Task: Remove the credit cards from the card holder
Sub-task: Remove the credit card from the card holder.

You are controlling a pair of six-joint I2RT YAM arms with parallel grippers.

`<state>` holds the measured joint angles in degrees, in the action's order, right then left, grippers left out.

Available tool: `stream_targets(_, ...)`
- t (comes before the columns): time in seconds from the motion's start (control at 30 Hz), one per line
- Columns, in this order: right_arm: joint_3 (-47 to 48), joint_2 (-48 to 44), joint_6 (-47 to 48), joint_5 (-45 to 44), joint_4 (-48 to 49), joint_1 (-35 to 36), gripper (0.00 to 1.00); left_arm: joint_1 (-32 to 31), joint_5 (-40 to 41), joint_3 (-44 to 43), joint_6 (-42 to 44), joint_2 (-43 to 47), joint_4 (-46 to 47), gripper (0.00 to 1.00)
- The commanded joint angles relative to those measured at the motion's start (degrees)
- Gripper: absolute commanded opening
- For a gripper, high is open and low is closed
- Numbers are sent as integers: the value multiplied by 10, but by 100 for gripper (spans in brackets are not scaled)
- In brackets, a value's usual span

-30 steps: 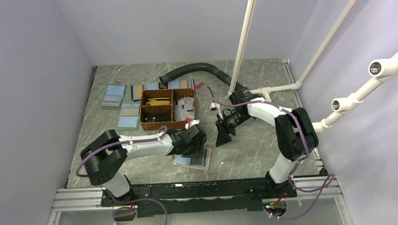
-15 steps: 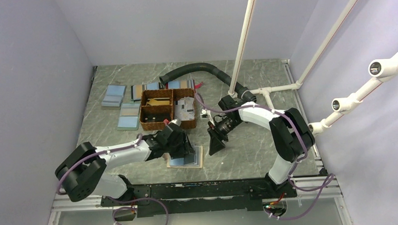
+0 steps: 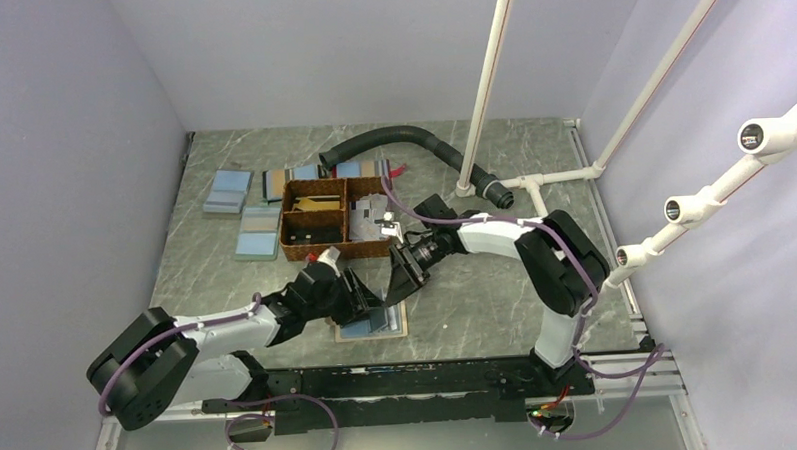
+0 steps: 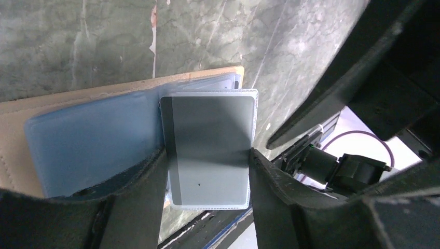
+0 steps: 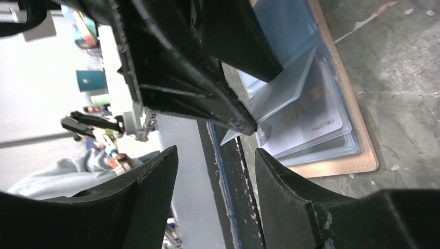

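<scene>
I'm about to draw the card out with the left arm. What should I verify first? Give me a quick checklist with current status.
1. Grip: the left claw holds the grey card by its side edges: ok.
2. Is the grey card clear of the card holder sleeves: cannot tell.
3. The card holder lies open and flat on the table: ok.
4. The right claw is open and empty: ok.
5. The right claw pins the card holder down: not ok, no contact visible.
6. All cards out: not ok, the VIP card sits in its sleeve.
</scene>
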<state>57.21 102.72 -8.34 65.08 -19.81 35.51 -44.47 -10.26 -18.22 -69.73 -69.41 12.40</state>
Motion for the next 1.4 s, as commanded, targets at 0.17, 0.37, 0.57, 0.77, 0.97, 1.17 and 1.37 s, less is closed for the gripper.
stream_targets(0.17, 17, 47, -143, -28, 83, 11, 60, 9, -30, 52, -54, 29, 118, 12)
stream_targets(0.37, 23, 60, -156, -36, 93, 24, 61, 12, -49, 54, -49, 30, 127, 28)
stream_targets(0.57, 31, 64, -156, -47, 91, 34, 61, 13, -69, 56, -41, 39, 127, 44)
stream_targets(0.77, 36, 60, -165, -41, 99, 38, 61, 14, -83, 57, -29, 52, 113, 65)
stream_targets(0.97, 55, 71, -183, -33, 101, 52, 59, 14, -91, 53, -15, 59, 93, 76)
stream_targets(1.17, 62, 74, -194, -30, 104, 62, 58, 14, -85, 52, -6, 73, 68, 77)
stream_targets(1.37, 79, 79, -206, -40, 96, 77, 57, 14, -78, 44, 8, 86, 42, 76)
